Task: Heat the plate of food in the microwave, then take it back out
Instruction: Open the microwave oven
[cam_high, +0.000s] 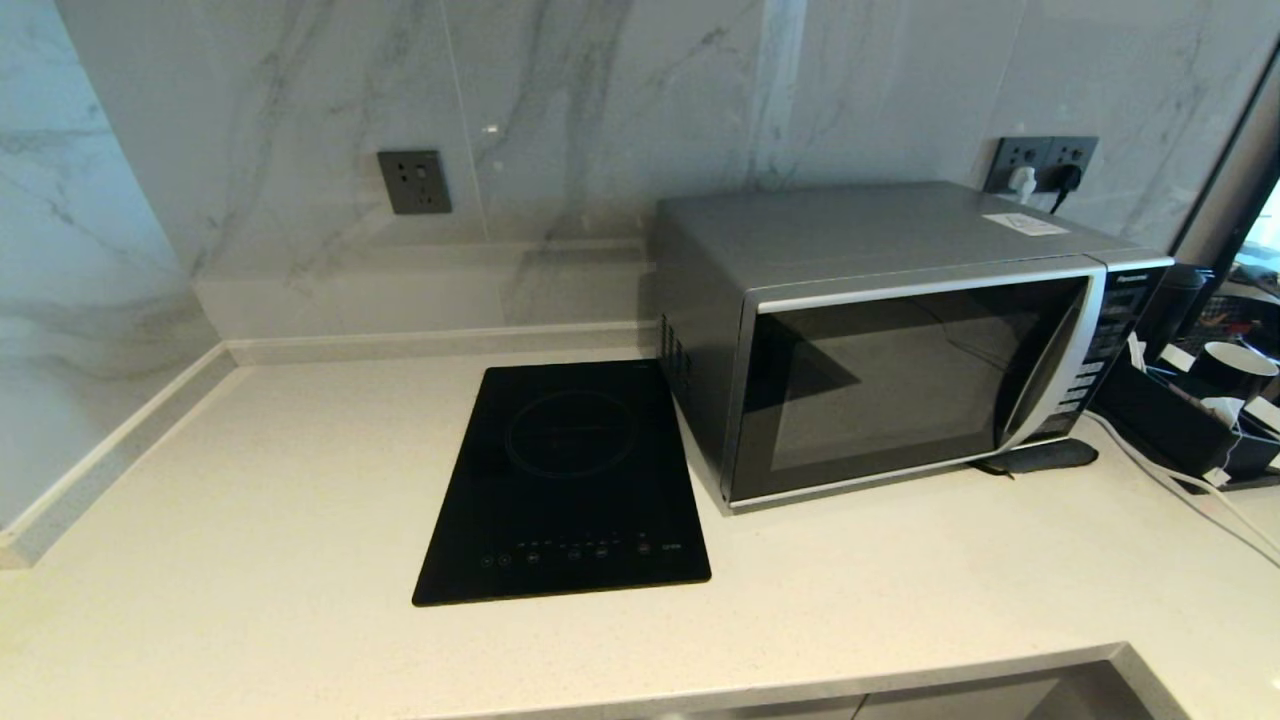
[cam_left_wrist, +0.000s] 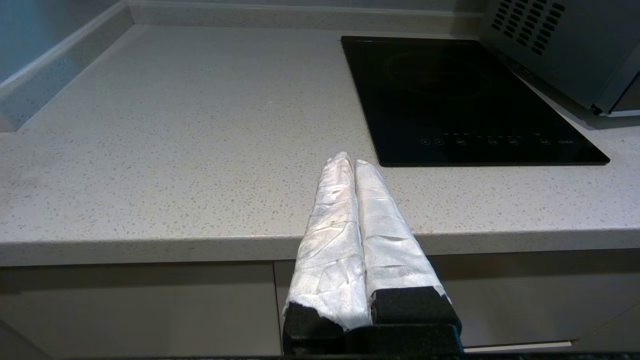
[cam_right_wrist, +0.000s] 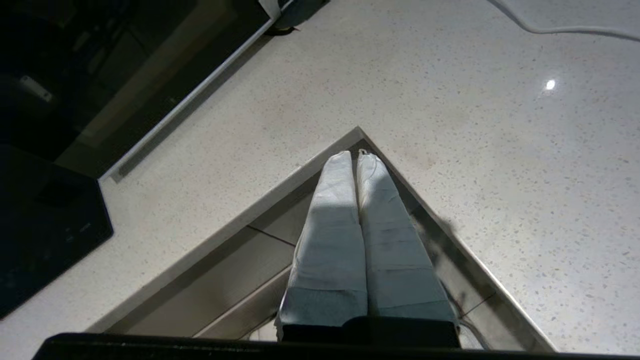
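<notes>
Pale speckled countertop (cam_high: 250, 520) under marble wall, filling most of the head view. Microwave (cam_high: 880, 330) at centre right of frame, dark door shut, handle along its right edge. Plate of food nowhere visible. Black induction hob (cam_high: 565, 480) just left of it, nearly touching. Left gripper (cam_left_wrist: 350, 162) parked at the counter's front edge, fingers pressed together, empty. Right gripper (cam_right_wrist: 357, 157) above the counter's inner corner, fingers likewise together, nothing held.

The big silver-grey metal microwave (cam_high: 900, 330) has shiny dark glass; the pale speckled stone counter (cam_high: 250, 500) looks smooth and glossy.
</notes>
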